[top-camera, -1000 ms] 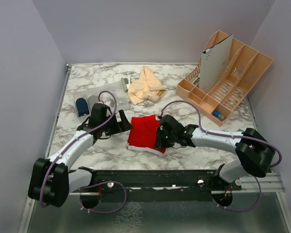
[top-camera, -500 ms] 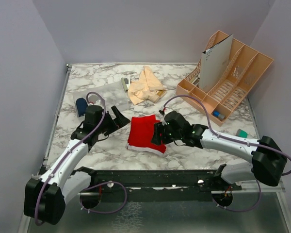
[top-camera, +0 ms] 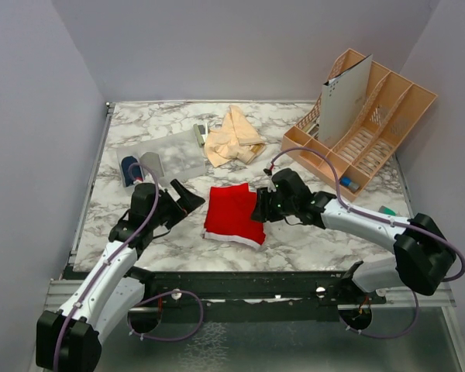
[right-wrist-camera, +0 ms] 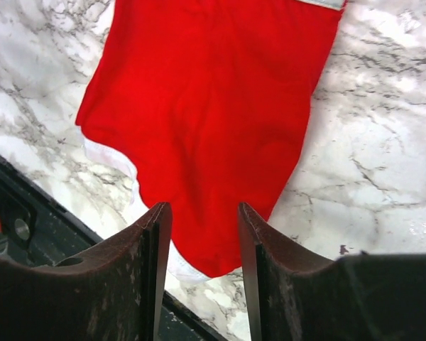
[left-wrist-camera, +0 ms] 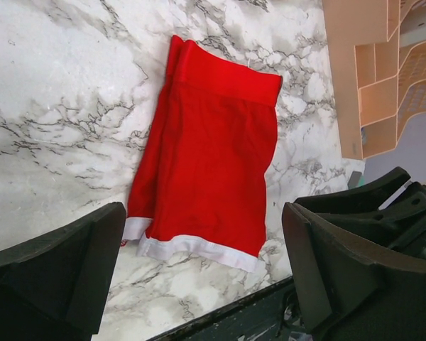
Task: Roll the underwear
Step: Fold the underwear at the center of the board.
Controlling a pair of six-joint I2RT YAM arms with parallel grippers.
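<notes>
The red underwear (top-camera: 232,212) lies flat and folded on the marble table, its white trim toward the near edge. In the left wrist view the red underwear (left-wrist-camera: 211,145) lies ahead of my left gripper (left-wrist-camera: 204,213), which is wide open and empty. From above, the left gripper (top-camera: 187,198) sits just left of the cloth, apart from it. My right gripper (top-camera: 259,208) hovers at the cloth's right edge. Its jaws stand apart over the red underwear (right-wrist-camera: 213,106), and the right gripper (right-wrist-camera: 201,212) holds nothing. Peach-beige underwear (top-camera: 232,138) lies in a heap further back.
A peach organiser tray (top-camera: 387,132) with a white card (top-camera: 343,97) stands at the back right. A clear plastic box and a dark blue item (top-camera: 130,169) lie at the left. A small teal item (top-camera: 386,211) sits at the right. The black front rail (left-wrist-camera: 234,320) runs along the table's near edge.
My left arm has risen a little and turned, still beside the red cloth. My right gripper has opened, let go of the cloth's right edge and shifted slightly back and right.
</notes>
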